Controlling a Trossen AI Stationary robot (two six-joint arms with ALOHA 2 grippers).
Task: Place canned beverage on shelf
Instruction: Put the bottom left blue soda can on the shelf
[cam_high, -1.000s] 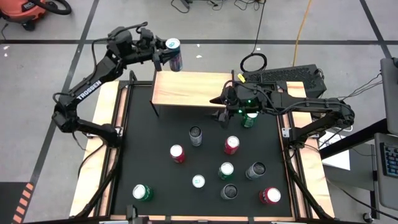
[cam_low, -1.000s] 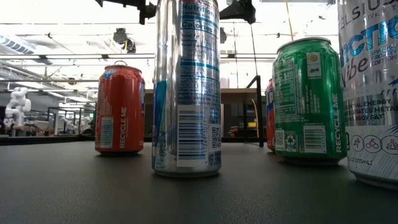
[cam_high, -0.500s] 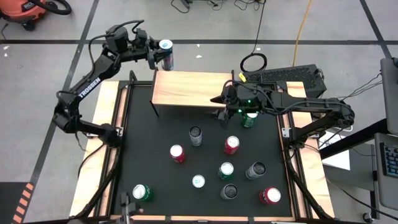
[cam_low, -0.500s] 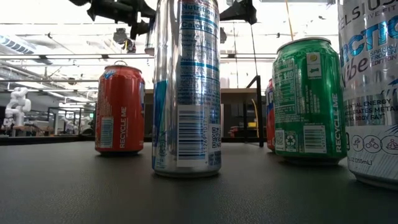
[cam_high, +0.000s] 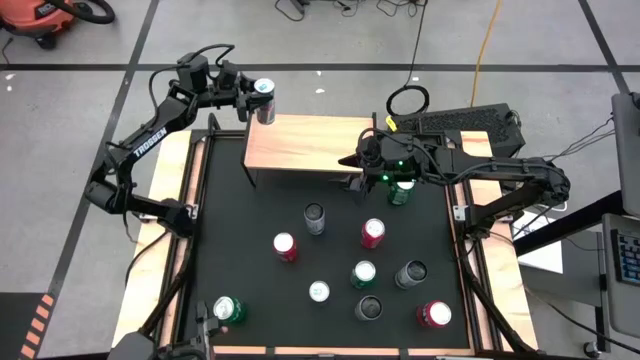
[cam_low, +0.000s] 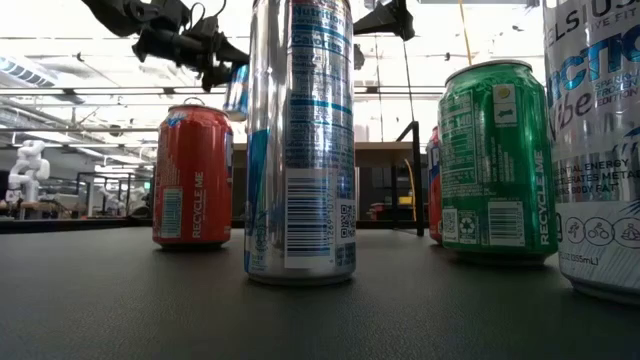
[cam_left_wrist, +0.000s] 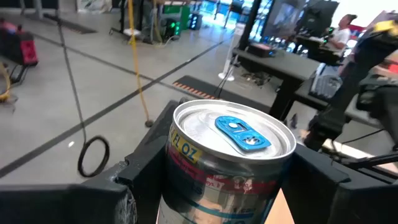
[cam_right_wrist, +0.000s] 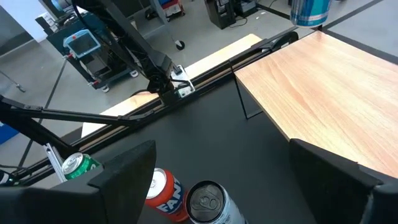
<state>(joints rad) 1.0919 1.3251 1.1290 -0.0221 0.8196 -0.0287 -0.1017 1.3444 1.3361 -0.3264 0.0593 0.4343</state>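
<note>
A silver and blue canned beverage (cam_high: 265, 92), its top with a blue tab (cam_left_wrist: 239, 132), hangs in my left gripper (cam_high: 257, 104) just past the far left corner of the shelf (cam_high: 320, 143), a light-wood board. The low view shows only a strip of this can (cam_low: 237, 90), since a tall silver can stands in front. My right gripper (cam_high: 352, 172) stands open above the shelf's near edge and holds nothing. My left gripper pinches the can's side wall (cam_left_wrist: 180, 163) between its two fingers (cam_left_wrist: 140, 180), a little under the rim. The fingers come almost level from the table's left side. The can stands upright, lifted clear, close to the shelf's far left corner.
Several cans stand on the black tabletop (cam_high: 230, 240) nearer than the shelf: a dark one (cam_high: 315, 215), red ones (cam_high: 285, 245) (cam_high: 372, 232), and a green one (cam_high: 402, 190) under my right arm. The shelf's top is bare.
My left gripper has carried the can toward the table's left edge and down, from beyond the shelf's far edge toward its far left corner. The can has stayed in the hold.
</note>
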